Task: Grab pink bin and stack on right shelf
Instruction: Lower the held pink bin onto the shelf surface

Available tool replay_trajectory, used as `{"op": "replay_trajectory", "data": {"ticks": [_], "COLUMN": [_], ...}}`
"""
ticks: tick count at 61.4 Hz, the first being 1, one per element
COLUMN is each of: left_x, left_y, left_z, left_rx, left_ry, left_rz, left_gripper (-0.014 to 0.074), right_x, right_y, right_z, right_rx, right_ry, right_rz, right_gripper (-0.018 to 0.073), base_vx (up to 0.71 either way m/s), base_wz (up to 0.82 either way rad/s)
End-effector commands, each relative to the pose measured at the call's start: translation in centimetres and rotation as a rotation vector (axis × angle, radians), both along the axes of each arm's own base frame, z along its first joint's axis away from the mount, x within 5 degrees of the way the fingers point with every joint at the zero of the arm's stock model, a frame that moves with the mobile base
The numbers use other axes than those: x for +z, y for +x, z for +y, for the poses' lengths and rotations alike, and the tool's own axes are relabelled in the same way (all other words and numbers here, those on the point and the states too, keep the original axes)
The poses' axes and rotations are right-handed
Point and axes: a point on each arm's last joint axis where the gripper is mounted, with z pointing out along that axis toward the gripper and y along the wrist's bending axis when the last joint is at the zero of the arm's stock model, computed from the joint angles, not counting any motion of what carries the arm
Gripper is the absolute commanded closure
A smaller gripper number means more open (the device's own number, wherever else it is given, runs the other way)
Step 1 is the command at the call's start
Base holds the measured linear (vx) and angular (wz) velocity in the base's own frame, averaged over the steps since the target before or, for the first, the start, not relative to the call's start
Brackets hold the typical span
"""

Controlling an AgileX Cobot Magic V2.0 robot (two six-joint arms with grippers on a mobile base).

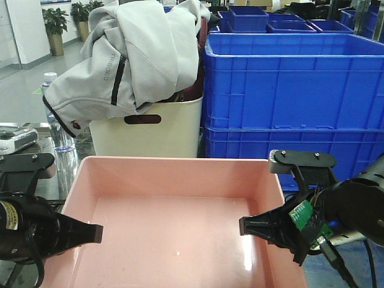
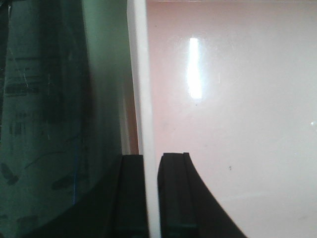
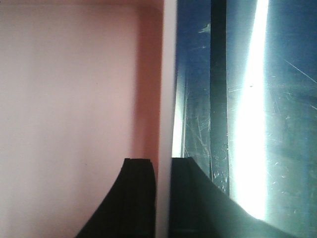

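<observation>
The pink bin (image 1: 174,222), a shallow wide tub, fills the lower middle of the front view. My left gripper (image 1: 90,233) is shut on its left wall, and my right gripper (image 1: 251,225) is shut on its right wall. In the left wrist view the bin's pale rim (image 2: 141,74) runs between the two black fingers of the left gripper (image 2: 152,198). The right wrist view shows that rim (image 3: 168,74) pinched in the right gripper (image 3: 163,198). Just right of the bin lies the dark, glossy right shelf (image 3: 252,99), crossed by a strip of black tape (image 3: 218,74).
Behind the bin stands a cream handled basket (image 1: 150,129) draped with a grey jacket (image 1: 138,54). Stacked blue crates (image 1: 294,84) rise at the back right. A water bottle (image 1: 60,132) stands at the left. A dark greenish surface (image 2: 49,99) lies outside the bin's left wall.
</observation>
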Motion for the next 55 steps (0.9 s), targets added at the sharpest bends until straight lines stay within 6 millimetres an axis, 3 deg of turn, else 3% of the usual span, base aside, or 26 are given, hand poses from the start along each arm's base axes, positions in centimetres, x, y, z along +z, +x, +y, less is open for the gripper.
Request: {"op": "replay_trajectory", "data": {"ticks": [1,46,55], "left_x": [2.4,2.2,2.0], "left_y": [-0.2,-0.3,0.2], "left_z": [0.5,0.5,0.5], "left_rx": [-0.009,-0.014,-0.03], "left_ry": [0.005,0.02,0.079], "left_rz": [-0.126,-0.112,-0.082], "left_gripper": [0.0477,0.0477,0.0474], "right_x": [2.3,2.4,2.1], "right_y": [0.0,0.0,1.1], "right_z": [-1.1,-0.9,-0.4], "right_rx": [0.006,0.021,0.067], "right_ry": [-0.047,-0.039,-0.09], "right_rz": [-0.116,-0.126,-0.114], "right_gripper": [0.0513,0.0513,0.0507], "base_vx": [0.0,0.0,0.0], "base_wz": [-0.01,0.0,0.0]}}
